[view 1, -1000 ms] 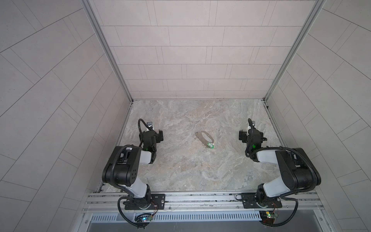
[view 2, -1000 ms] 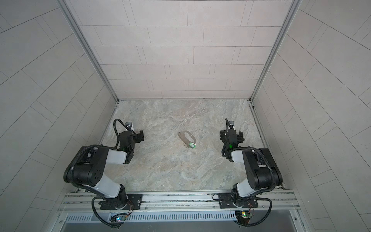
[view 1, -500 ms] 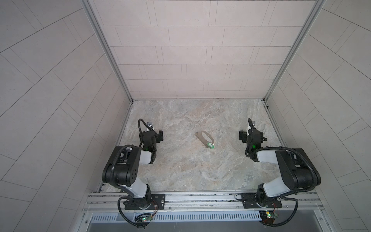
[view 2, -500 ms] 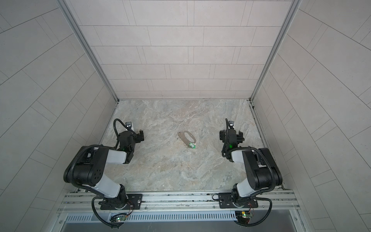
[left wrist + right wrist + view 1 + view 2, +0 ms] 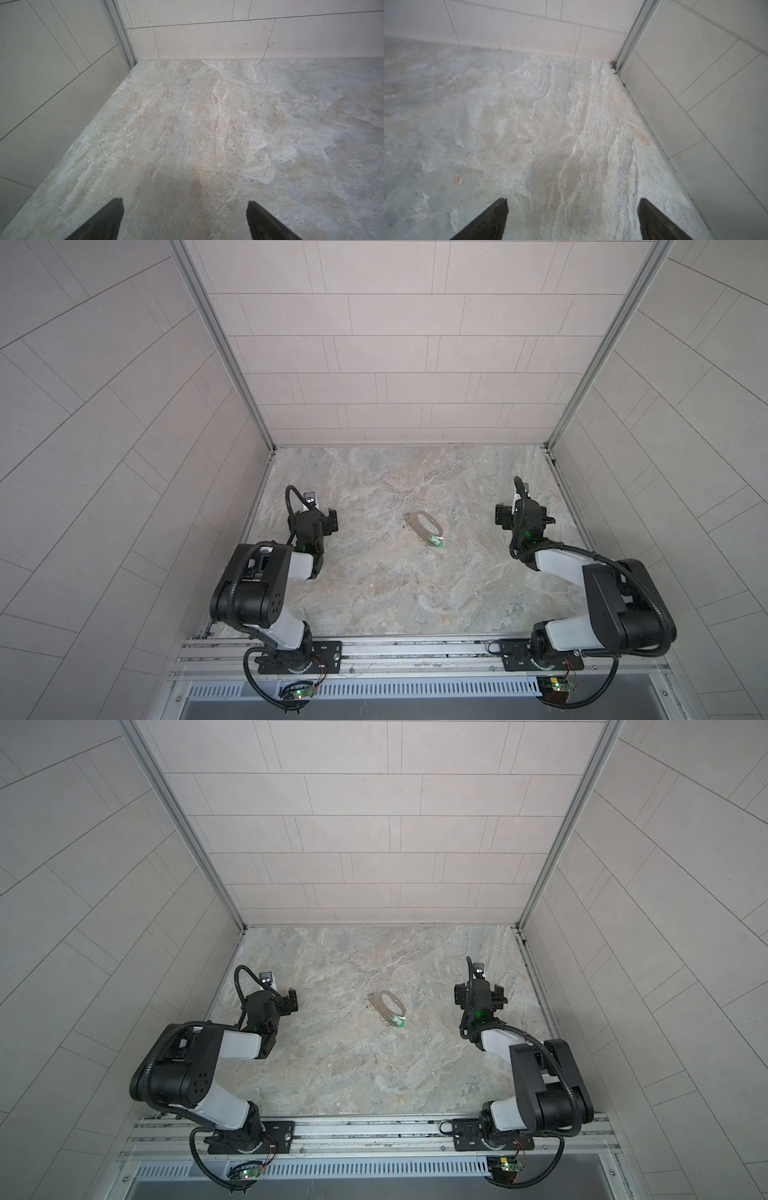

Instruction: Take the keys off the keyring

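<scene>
Marble tabletop [image 5: 374, 593], pale tiled walls [image 5: 395, 344] on three sides. Left gripper [image 5: 184, 209]: jaws spread wide, holding nothing, bare stone between fingertips; arm folded low at left edge, pointing toward back wall. Right gripper [image 5: 572, 209]: likewise wide apart, holding nothing; arm folded near right wall. Keyring [image 5: 417, 527] flat mid-table between grippers, well apart from both. Green keys [image 5: 436, 540] at its nearer end, against it.

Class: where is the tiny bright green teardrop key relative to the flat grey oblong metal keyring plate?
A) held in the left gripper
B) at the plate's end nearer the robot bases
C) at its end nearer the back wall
B: the green key lies at the near end of the keyring.
</scene>
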### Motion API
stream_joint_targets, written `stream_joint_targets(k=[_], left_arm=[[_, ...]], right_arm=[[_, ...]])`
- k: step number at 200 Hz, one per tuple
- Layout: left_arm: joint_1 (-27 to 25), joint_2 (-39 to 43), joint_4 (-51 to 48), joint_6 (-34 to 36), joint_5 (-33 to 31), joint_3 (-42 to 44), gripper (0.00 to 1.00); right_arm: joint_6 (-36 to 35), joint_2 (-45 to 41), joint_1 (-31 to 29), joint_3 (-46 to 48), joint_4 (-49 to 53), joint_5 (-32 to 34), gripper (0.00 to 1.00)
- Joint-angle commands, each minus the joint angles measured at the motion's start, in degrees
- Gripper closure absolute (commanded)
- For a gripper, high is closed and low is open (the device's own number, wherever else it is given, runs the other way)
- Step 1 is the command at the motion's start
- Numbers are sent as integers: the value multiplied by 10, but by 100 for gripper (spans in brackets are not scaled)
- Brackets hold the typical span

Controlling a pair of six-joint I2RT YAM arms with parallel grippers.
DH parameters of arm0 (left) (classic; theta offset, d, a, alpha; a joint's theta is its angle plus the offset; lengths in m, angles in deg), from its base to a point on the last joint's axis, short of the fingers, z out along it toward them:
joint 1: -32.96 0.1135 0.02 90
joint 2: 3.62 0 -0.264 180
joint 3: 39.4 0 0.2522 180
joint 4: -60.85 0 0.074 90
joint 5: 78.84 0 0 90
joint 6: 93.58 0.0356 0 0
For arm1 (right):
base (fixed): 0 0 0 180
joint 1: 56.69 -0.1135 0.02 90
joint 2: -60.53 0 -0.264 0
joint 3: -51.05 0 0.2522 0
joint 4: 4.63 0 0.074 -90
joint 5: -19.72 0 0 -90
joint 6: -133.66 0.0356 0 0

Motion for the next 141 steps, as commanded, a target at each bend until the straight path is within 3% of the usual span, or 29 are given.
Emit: stream_joint_targets(k=[1, 15, 27, 55, 73, 86, 106, 141], left_arm=[[0, 59, -82, -4, -12, -33, 0], [-2, 102, -150, -7, -16, -58, 0], [-2, 155, -214, -28, -3, -77, 2], [-2, 293, -348, -63, 109, -122, 4], [-15, 342, -427, -119, 137, -148, 5], [-33, 357, -487, -145, 158, -170, 5], [-74, 362, -527, -184, 181, -182, 6], [-173, 333, -539, -204, 142, -182, 8]], right_arm=[[-4, -60, -6, -15, 72, -16, 3], [8, -91, -9, -41, 152, -46, 7], [26, -109, -16, -71, 217, -80, 16], [9, -140, -61, -113, 321, -183, 16], [-27, -126, -107, -155, 384, -232, 15], [-34, -93, -146, -204, 453, -241, 15], [-23, -22, -203, -283, 546, -225, 24], [23, 94, -241, -376, 618, -244, 40]])
